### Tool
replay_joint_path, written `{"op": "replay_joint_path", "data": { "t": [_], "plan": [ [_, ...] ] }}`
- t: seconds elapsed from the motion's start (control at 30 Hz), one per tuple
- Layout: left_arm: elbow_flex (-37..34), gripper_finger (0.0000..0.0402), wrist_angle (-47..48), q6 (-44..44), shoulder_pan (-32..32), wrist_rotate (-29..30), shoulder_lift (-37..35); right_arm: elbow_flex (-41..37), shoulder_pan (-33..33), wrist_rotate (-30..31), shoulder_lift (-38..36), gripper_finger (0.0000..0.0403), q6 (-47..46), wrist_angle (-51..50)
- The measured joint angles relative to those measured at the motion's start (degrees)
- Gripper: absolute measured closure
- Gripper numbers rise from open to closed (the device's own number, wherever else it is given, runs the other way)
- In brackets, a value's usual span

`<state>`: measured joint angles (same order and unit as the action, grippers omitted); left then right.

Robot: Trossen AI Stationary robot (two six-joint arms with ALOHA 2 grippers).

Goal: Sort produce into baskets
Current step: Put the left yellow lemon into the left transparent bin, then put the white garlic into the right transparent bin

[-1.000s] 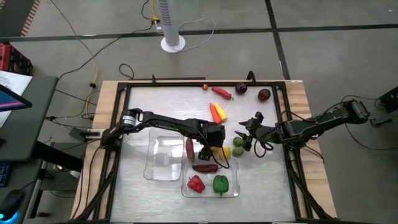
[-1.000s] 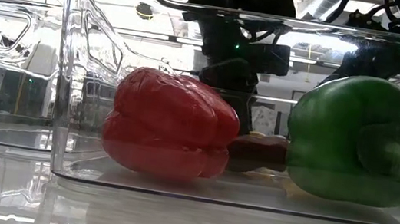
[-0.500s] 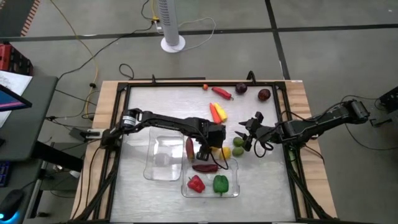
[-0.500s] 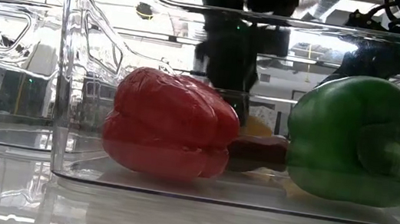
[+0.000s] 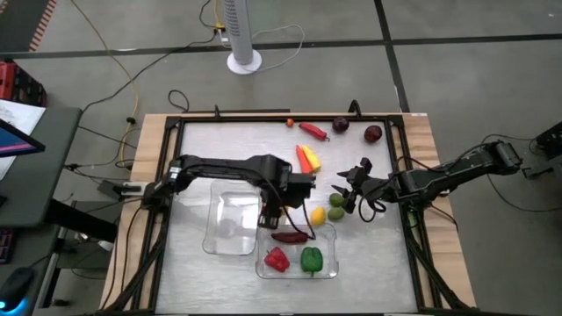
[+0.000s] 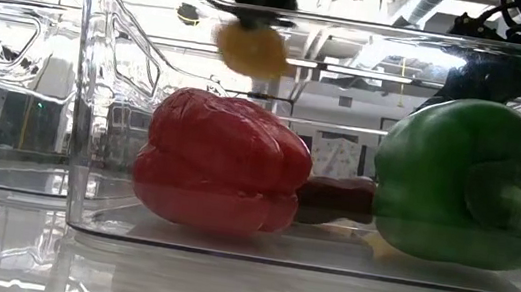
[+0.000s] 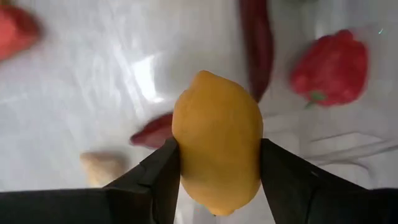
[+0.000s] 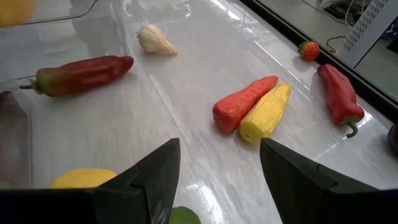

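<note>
My left gripper [image 5: 272, 211] is shut on a yellow lemon [image 7: 217, 149] above the place where the two clear baskets meet. The lemon also shows lifted in the low view [image 6: 250, 51]. The near right basket [image 5: 327, 268] holds a red pepper [image 5: 277, 258], a green pepper [image 5: 312, 258] and a dark red chilli [image 5: 290, 236]. The left basket [image 5: 219, 237] lies beside it. My right gripper [image 5: 347, 195] is open and empty beside two limes [image 5: 336, 211]. A second lemon [image 5: 318, 216] lies on the table. My left gripper pinches the lemon between its two fingers, one on each long side [image 7: 181, 155] at its middle. The fingers come from above, pointing down. The lemon is lifted clear, above the baskets' rims.
A carrot and a yellow pepper [image 5: 306, 159] lie side by side mid-table. A red chilli [image 5: 312, 131], a small red piece [image 5: 290, 122] and two dark purple rounds [image 5: 341, 125] lie along the far edge. A garlic [image 8: 155, 40] and another red chilli [image 8: 81, 74] lie near the baskets.
My left gripper has risen and gone toward the table's left edge with the lemon, which is lifted clear from beside the other lemon to above the baskets. My right arm has kept still.
</note>
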<state>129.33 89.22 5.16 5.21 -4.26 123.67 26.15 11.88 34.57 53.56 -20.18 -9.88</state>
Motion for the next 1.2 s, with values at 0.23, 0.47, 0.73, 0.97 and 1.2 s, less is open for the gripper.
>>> {"op": "replay_joint_path", "data": {
  "t": [0.23, 0.47, 0.73, 0.97, 1.2],
  "plan": [
    [-7.96, 0.0228, 0.99, -3.78, 3.07, 7.89, -6.93, 0.00, 1.20, 0.00, 0.00, 0.0155, -1.01, -0.42],
    [-27.02, 0.0227, -1.47, -10.17, 2.42, 14.22, -17.85, 0.00, 1.22, 0.48, 0.00, 0.0155, -0.99, -0.01],
    [-43.60, 0.0158, -9.05, -13.30, 1.22, 20.11, -22.04, 0.00, 1.13, 1.41, 0.00, 0.0155, -0.95, 0.69],
    [-43.83, 0.0060, -9.26, -12.32, 0.72, 11.23, -21.69, 0.00, 1.11, 1.46, 0.00, 0.0155, -0.77, 1.21],
    [-37.36, 0.0049, -16.07, -10.48, 0.59, 13.97, -21.69, 0.00, 1.11, 1.46, 0.00, 0.0155, -0.77, 1.32]
  ]
}}
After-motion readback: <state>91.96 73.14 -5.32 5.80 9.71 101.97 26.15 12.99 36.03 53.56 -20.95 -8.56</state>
